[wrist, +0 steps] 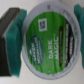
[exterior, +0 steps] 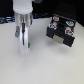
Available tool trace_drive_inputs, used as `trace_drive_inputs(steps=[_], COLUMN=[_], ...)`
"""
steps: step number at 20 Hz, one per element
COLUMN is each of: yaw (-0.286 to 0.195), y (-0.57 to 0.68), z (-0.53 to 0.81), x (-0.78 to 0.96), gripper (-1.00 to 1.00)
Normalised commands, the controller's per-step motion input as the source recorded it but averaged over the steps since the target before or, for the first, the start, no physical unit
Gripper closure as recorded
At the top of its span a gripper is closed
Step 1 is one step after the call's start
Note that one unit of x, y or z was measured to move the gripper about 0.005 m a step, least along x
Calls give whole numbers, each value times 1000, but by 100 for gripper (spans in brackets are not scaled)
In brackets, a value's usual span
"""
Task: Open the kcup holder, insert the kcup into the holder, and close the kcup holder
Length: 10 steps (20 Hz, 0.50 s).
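- The kcup (wrist: 46, 41) fills the wrist view: round green foil lid, white rim, lettering legible as "DARK MAGIC". In the exterior view only a small green fleck shows at the claw tip, just above the desk.
- The claw (exterior: 24, 45) is clenched on the kcup. The wrist view shows teal pads (wrist: 15, 36) pressing the cup's rim from opposite sides, black finger bodies behind them. The grip is across the cup's width, lid facing the camera, presumably so the cup stays level for insertion.
- In the exterior view the arm hangs vertically over the desk (exterior: 45, 67), on that view's left. Whether the cup touches the surface or is just clear of it cannot be told.
- The kcup holder (exterior: 61, 29) sits well apart, toward the exterior view's right and farther back. It is a black boxy unit, tilted, with small light and red details visible.
- Whether the holder is open enough to take the cup is too blurred to judge.
- Judgement: the cup is in hand, so the carry across to the holder comes next; insertion and closing are not yet done.
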Motion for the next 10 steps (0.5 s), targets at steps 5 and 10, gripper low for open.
trace_drive_inputs(steps=[5, 10], yaw=[5, 10], y=[413, 584], z=[941, 799], x=[200, 185], gripper=[100, 100])
